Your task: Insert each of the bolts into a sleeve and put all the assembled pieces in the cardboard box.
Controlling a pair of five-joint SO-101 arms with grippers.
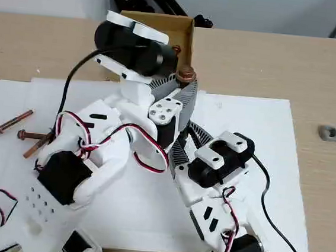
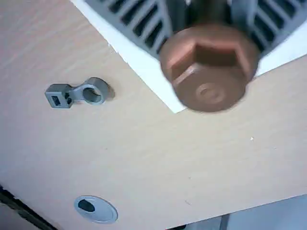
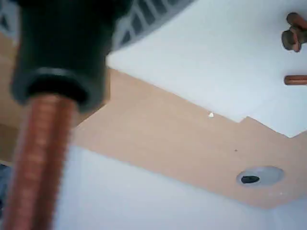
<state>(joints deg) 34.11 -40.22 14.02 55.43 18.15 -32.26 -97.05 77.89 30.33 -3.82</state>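
Observation:
A copper bolt (image 1: 186,75) is held up beside the cardboard box (image 1: 185,31), with my left gripper (image 1: 182,89) shut on its shank. Its hex head (image 2: 209,67) faces the left wrist camera between grey ribbed fingers (image 2: 139,24). My right gripper (image 1: 182,143) sits below and near the left one, partly hidden under the left wrist. It is shut on a black sleeve (image 3: 62,52), and the bolt's threaded end (image 3: 41,158) sticks out of that sleeve. Three loose bolts (image 1: 15,121) lie at the left of the white sheet (image 1: 246,121).
A grey wrench-like part (image 1: 335,135) lies on the bare wood at the far right. A round cable hole (image 2: 95,209) is set in the tabletop. The box stands at the back edge, beside the left arm's black motor (image 1: 134,45).

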